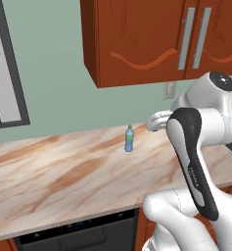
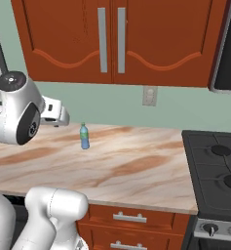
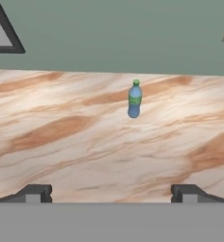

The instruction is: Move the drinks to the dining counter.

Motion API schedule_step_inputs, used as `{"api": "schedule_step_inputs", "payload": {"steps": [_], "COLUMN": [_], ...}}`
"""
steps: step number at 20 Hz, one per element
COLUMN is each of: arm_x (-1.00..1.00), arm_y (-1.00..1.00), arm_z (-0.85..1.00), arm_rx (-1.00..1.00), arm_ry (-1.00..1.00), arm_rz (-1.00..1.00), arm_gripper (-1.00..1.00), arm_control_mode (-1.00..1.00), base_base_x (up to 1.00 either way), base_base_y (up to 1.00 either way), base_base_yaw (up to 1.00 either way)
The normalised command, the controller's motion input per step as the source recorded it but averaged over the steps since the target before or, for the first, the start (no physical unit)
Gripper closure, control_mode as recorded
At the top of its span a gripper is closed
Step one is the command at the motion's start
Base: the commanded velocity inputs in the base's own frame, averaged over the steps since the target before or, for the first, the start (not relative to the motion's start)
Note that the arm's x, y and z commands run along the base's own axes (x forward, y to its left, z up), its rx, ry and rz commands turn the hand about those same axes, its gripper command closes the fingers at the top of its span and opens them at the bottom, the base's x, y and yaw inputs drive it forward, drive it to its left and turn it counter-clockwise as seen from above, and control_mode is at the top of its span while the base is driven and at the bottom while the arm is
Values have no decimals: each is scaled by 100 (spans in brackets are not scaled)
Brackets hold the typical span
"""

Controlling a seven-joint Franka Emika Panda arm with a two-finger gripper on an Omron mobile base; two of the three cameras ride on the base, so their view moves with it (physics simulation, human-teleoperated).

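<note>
A small blue plastic bottle (image 1: 129, 139) with a green band stands upright on a beige-brown veined marble worktop (image 1: 58, 176) that runs along the green wall. The same bottle (image 2: 84, 136) stands toward the back of the worktop (image 2: 136, 168) in the right base view. In the hand view the bottle (image 3: 134, 99) is ahead and slightly right of centre, well beyond my gripper (image 3: 111, 196). The gripper is open, its fingertips (image 3: 34, 193) wide apart with nothing between them. My hand (image 1: 157, 120) hovers above the worktop short of the bottle. The dining counter is out of view.
Reddish-brown wall cabinets (image 2: 112, 39) hang above the worktop. A black stove (image 2: 217, 168) borders it on the right, with an outlet (image 2: 149, 95) on the wall. A dark appliance front (image 1: 78, 235) sits below the front edge. A dark window frame (image 1: 12, 73) is at the left.
</note>
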Motion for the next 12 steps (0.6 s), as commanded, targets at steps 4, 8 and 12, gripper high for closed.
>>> {"api": "schedule_step_inputs", "payload": {"steps": [4,8,12], "arm_x": [-1,0,0], "arm_y": [-19,-17,-10], "arm_z": [-15,-38,-38], "arm_rx": [2,1,0], "arm_ry": [-4,-2,-1], "arm_rz": [-4,0,0], "arm_gripper": [-100,-100,-100], "arm_control_mode": [-100,-100,-100], "base_base_x": [0,0,0], "base_base_y": [0,0,0], "base_base_yaw": [0,0,0]}}
